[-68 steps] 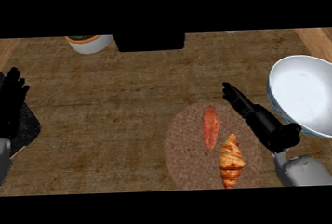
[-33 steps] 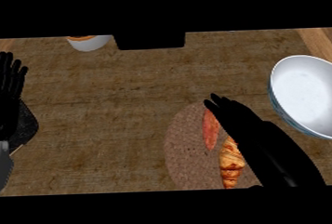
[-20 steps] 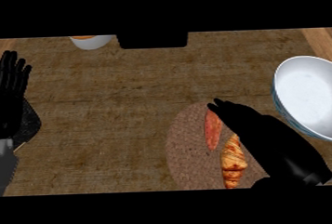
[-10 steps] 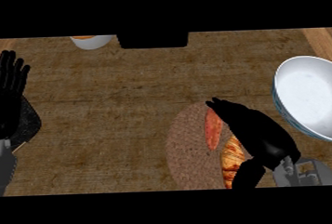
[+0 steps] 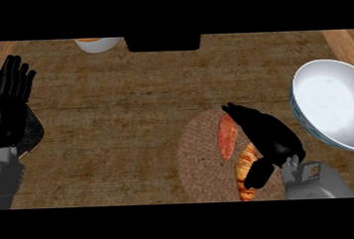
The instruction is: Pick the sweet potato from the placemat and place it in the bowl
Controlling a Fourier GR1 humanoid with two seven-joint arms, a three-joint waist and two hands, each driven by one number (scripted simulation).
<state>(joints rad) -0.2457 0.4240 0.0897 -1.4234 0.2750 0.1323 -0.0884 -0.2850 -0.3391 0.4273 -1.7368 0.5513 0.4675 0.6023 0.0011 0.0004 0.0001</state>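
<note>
Sweet potato [image 5: 226, 137] on placemat [image 5: 196, 165], my right hand [image 5: 272, 136] covering its side; grip I cannot tell. Left hand [image 5: 7, 105] open.

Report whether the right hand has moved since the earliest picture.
Yes. The right hand has shifted left, away from the bowl, and now lies over the right part of the placemat, beside the sweet potato.
</note>
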